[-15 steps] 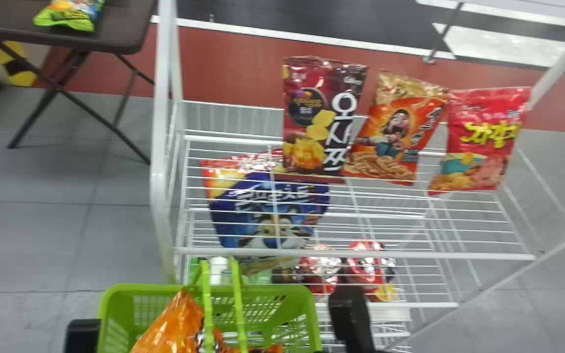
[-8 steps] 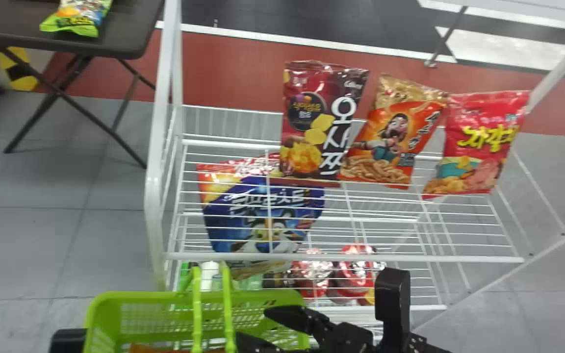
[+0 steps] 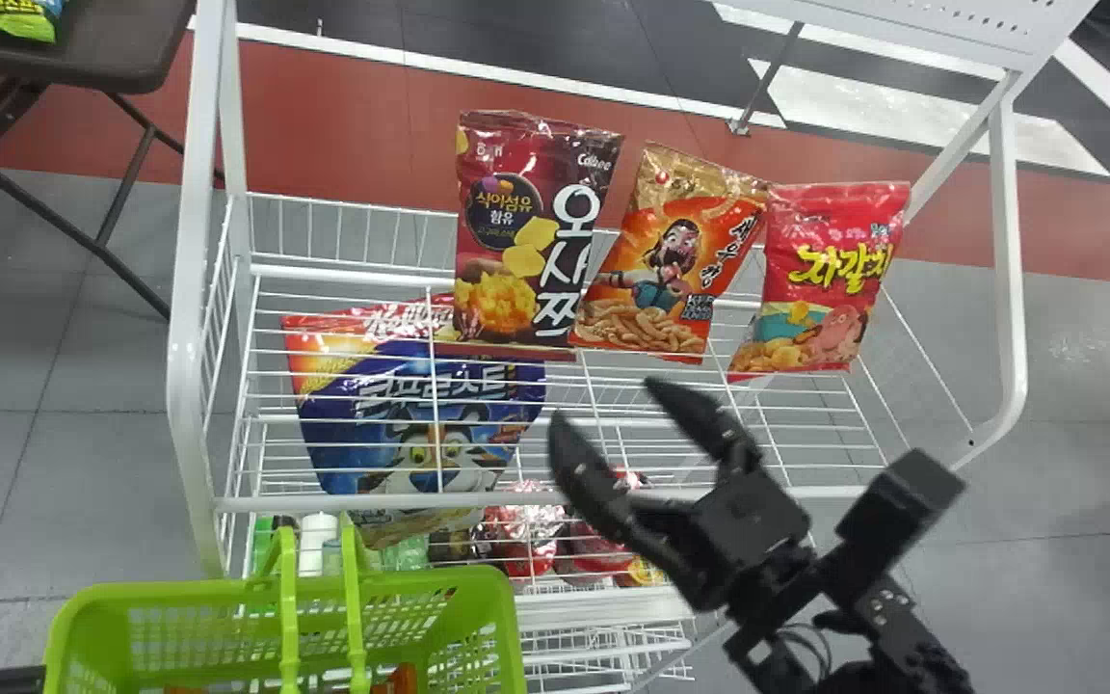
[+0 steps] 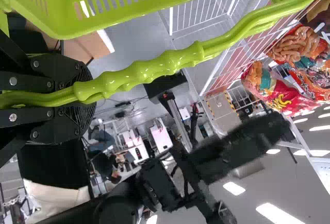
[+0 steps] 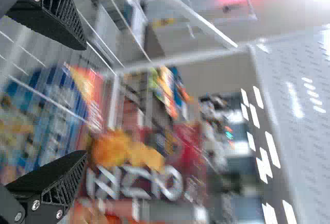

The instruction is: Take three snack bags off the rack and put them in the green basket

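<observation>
Right gripper: spread wide, empty, loads of room between fingers. Maroon bag, orange bag and red bag stand near the rack's back edge. Left gripper is clamped round the green basket's handles.

The head view looked forward and steeply down from above, with the rack across the middle of the frame and the green basket nearer, at lower left. The left wrist view, lying sideways, looked from close beside the basket along its handles toward ceiling lights; it shared basket, rack, orange bag and red bag with the head view. The right wrist view, also sideways, faced the maroon bag from nearby, sharing that and the rack with the head view.
</observation>
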Controlling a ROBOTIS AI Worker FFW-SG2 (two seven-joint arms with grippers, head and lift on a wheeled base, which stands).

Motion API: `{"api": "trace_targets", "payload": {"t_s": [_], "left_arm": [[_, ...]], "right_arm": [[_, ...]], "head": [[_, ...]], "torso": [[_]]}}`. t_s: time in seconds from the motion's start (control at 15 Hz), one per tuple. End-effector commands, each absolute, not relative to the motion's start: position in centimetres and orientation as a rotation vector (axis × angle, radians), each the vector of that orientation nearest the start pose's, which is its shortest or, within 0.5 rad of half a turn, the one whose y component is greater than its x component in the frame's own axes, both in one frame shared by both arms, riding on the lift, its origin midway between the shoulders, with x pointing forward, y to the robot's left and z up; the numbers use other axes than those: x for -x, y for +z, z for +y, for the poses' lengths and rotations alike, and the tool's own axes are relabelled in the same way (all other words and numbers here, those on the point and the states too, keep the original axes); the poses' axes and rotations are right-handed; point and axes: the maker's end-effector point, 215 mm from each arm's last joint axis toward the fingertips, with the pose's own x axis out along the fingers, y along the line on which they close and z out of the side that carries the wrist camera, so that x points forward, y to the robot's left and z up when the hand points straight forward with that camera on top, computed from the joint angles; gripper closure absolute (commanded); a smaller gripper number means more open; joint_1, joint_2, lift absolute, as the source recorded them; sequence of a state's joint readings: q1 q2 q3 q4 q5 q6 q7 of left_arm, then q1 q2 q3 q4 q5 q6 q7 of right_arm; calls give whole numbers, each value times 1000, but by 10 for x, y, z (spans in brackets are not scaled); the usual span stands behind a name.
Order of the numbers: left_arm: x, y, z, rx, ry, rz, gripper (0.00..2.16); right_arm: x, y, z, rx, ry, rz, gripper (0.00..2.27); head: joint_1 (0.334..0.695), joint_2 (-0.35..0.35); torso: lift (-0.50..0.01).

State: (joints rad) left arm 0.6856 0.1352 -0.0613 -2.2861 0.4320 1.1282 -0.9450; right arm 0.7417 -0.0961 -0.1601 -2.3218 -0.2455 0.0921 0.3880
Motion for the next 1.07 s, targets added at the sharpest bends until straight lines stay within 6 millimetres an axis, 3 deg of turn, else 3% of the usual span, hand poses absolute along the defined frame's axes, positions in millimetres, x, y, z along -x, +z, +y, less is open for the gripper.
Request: {"api": "trace_targets", "payload": {"t_s": [0.0, 0.13, 0.33, 0.6, 1.0], "left_arm": [[-157, -409, -9, 777, -1162, 940, 1710], [-156, -411, -11, 766, -1164, 944, 1710], [-157, -413, -12, 759, -1162, 949, 1710], [-158, -418, -12, 756, -1160, 965, 1710], [-157, -419, -10, 744, -1177, 976, 1710]], "right_arm": [[-394, -279, -239, -56, 255, -31, 93], [-422, -286, -265, -46, 171, -41, 93], [-467, -312, -296, -61, 101, -10, 154], [-520, -343, -309, -87, 82, 64, 188], [-557, -372, -319, -63, 36, 154, 191]], "head": [[695, -350], [695, -350], [695, -350], [695, -350], [695, -350]], "torso": [[-24], [-24], [-24], [-24], [-24]]}}
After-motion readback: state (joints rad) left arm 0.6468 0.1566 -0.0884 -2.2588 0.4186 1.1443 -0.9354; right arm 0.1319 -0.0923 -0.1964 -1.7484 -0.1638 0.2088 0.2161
